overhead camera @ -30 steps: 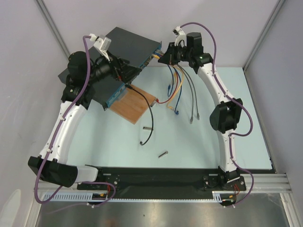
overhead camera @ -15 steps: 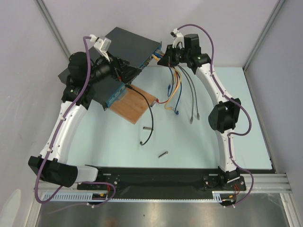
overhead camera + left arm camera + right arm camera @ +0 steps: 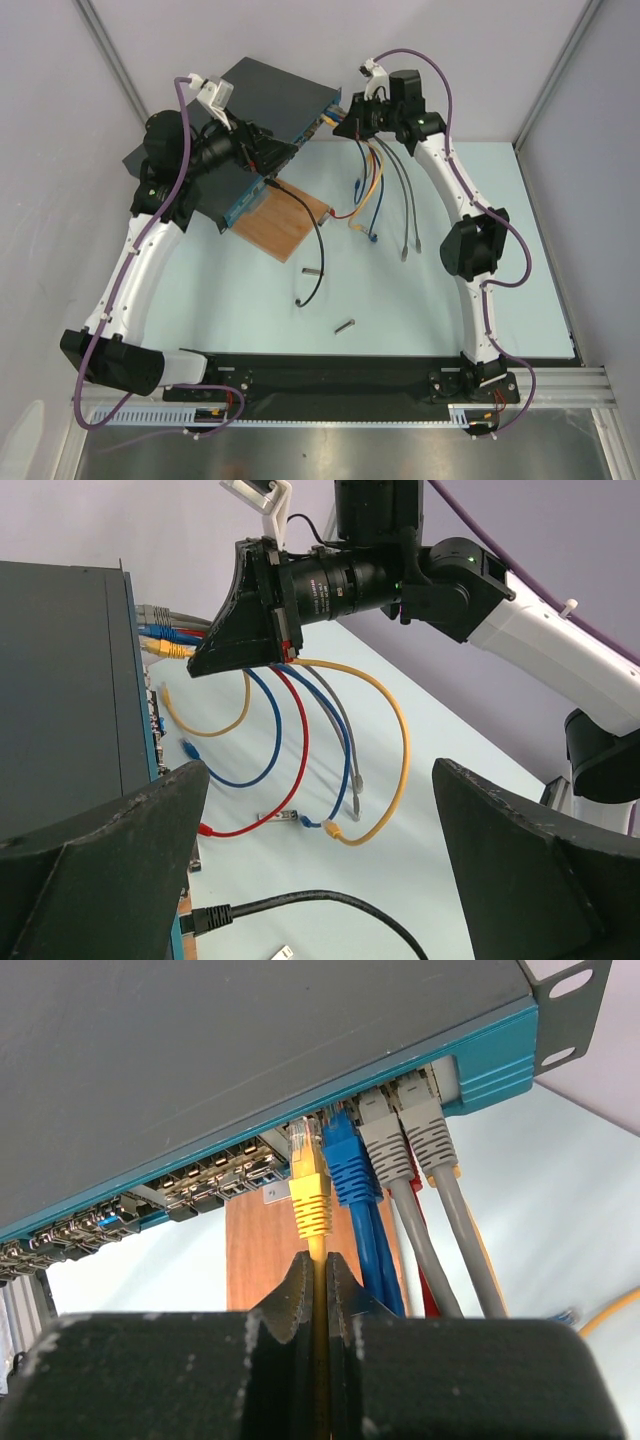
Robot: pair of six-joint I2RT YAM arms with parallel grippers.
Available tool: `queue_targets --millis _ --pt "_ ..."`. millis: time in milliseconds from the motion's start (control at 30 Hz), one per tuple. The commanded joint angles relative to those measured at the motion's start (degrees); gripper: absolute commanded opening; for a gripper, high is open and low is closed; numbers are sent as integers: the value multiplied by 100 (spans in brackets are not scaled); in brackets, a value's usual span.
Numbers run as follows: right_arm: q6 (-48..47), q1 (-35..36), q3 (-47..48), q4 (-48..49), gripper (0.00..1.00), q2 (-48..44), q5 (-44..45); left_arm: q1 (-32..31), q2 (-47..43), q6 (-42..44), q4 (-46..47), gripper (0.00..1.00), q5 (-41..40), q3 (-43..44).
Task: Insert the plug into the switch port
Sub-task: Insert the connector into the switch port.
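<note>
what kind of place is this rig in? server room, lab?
Probably a robot lab test cell, not a server room: twin arms bolted to a pale table, plain walls close around, one lone switch with loose patch cables.

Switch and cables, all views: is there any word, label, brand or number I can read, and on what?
No text can be read in any view.
The switch: any marks by the ports on its blue front face are too blurred to read.
The yellow plug and the yellow cable in the right gripper: no label visible.

Arms (image 3: 128, 270): white links, blk joints, purple cables (image 3: 181, 105); blk fingers (image 3: 295, 1295).
</note>
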Motion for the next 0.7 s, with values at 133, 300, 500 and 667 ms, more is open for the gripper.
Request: queue_targets --millis 133,300,500,667 --pt "36 34 433 750 0 11 -189 65 -139 -81 253 100 114 -44" --pt "457 -1 485 1083 0 124 -628 74 -165 -81 236 100 123 -53" --pt "538 7 670 750 0 204 -629 109 -192 -63 200 100 123 -61" --pt "29 95 547 759 0 169 -339 126 -209 -98 279 100 167 -105"
